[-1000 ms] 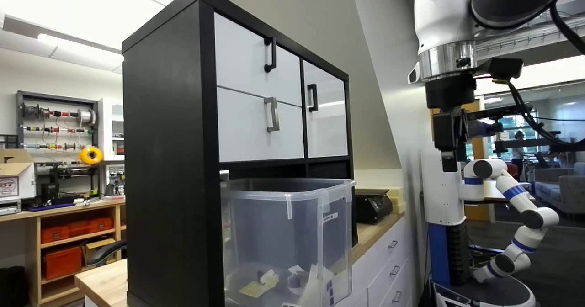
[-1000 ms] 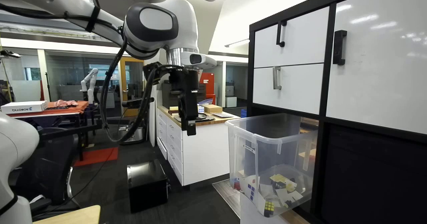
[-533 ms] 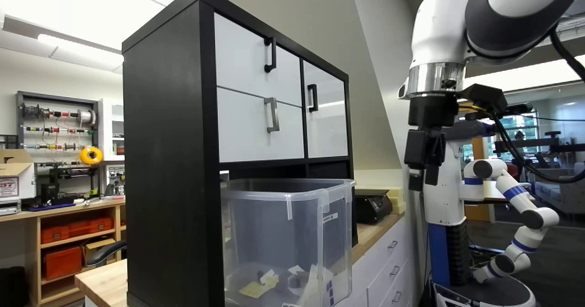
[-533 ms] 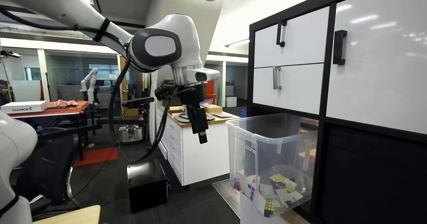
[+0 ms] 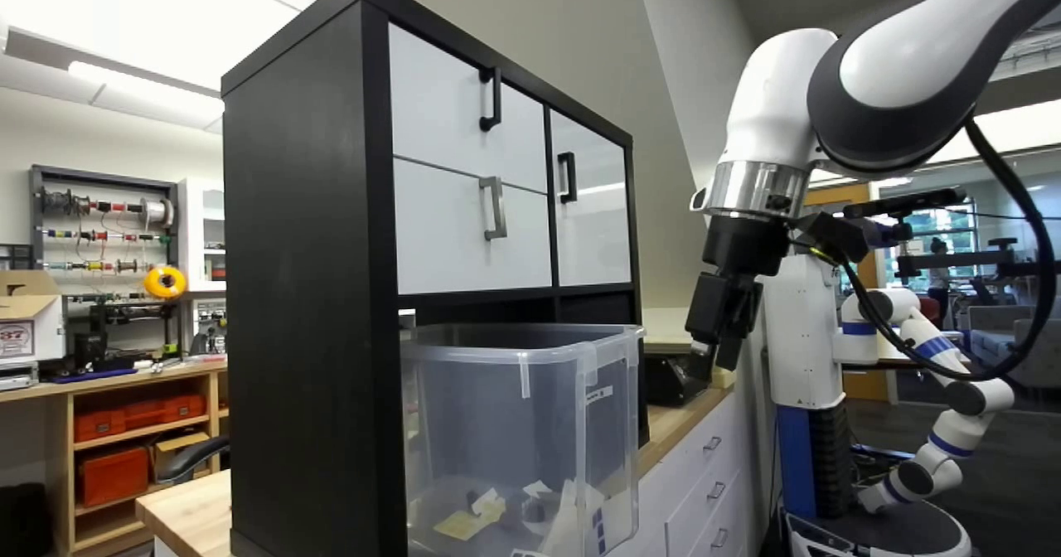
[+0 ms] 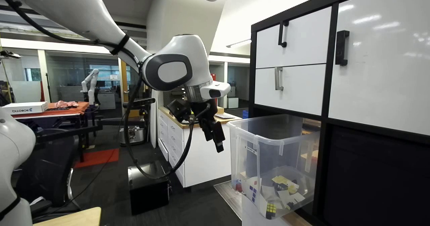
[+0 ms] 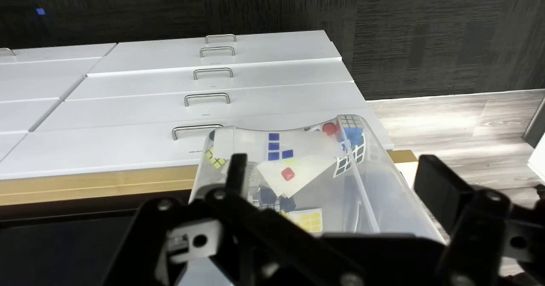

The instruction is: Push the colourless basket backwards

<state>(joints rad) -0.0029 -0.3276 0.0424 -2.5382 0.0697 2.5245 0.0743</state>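
Gripper (image 7: 332, 165) is hanging tilted, tips pointing down & toward the basket (image 6: 268, 155); its 2 fingers (image 7: 237, 177) are standing spread, w/ a wide gap b/w them in the wrist view. Basket is sitting upright near the tips but apart: a gap is showing in both exterior views. In the wrist view, it's showing past the fingers, mostly b/w them. It's resting partly in the black cabinet (image 5: 298, 250), under 2 white fronts (image 6: 300, 88), & is sticking out on the gripper's side. The fronts are standing higher than the tips.

Scraps (image 7: 300, 172) w/ blue, red & yellow marks are lying in the basket's bottom, lower than the gripper. A small yellow-gridded pc. (image 6: 270, 210) is sitting in a low corner there, also below the gripper. Drawers (image 7: 259, 92) are standing beyond the basket from the gripper, wrist view, w/ 5 metal handles (image 7: 207, 95) lining up in 1 col. Dark floor (image 7: 425, 43) is lying farther off, below the gripper.

Arm (image 6: 84, 14) is slanting down to the gripper from above; cable (image 5: 1049, 263) is looping on the gripper's side away from the basket. A 2nd robot (image 5: 802, 341) is standing well past the gripper in an exterior view. Black box (image 6: 149, 189) is standing on the floor, well below the gripper.
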